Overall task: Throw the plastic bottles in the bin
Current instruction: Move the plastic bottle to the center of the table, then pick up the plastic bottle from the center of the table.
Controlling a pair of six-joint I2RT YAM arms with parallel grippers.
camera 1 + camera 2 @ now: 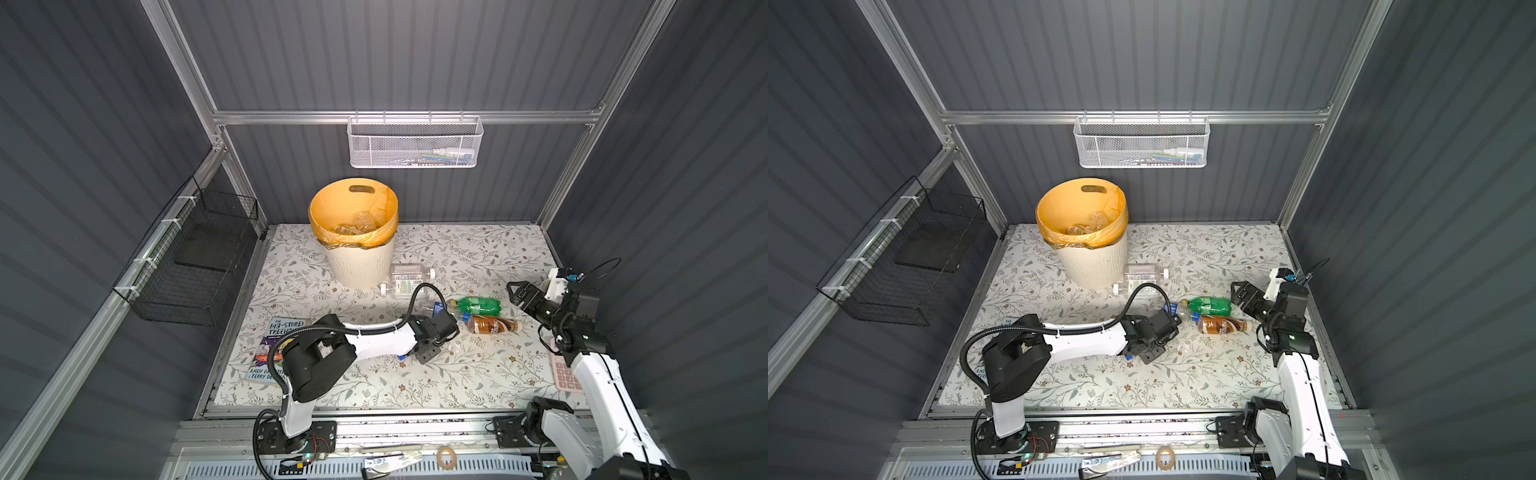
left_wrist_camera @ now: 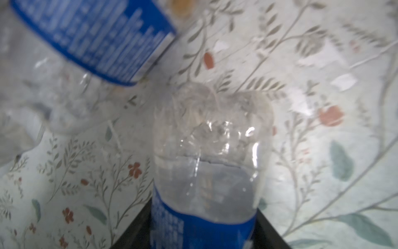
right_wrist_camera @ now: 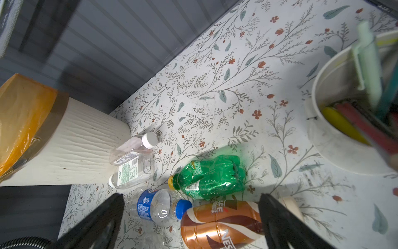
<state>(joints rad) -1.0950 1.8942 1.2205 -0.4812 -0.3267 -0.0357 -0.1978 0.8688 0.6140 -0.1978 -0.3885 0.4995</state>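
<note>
The left gripper [image 2: 202, 235] is clamped on a clear blue-labelled bottle [image 2: 206, 172]. In the left wrist view the bottle's body comes out from between the two black jaws, label end in the grip and base pointing away. Just past that base, and apart from it, a second blue-labelled bottle [image 2: 86, 47] lies blurred on the flowered table [image 2: 323, 194]. Back toward that arm's shoulder, a book [image 1: 276, 332] lies partly under the arm.

The right gripper [image 1: 515, 296] hangs above the table with its jaws spread wide and nothing between them. A white cup of pens [image 3: 336, 157] stands close at its side.

Under the gripper, in the right wrist view, the brown coffee bottle [image 3: 219, 226] lies on its side. The blue cap of the second blue-labelled bottle sits right against its base. Just beyond these two lies the crushed green bottle [image 3: 209, 179], which has a yellow cap.

Farther out, two clear white-capped bottles [image 3: 129, 172] lie side by side at the foot of the bin [image 3: 75, 146], caps pointing opposite ways.

The bin stands farthest from both grippers, at the back of the table, with its orange liner folded over the rim. Inside it — seen in both top views — lie a few discarded clear bottles [image 1: 359, 224].
</note>
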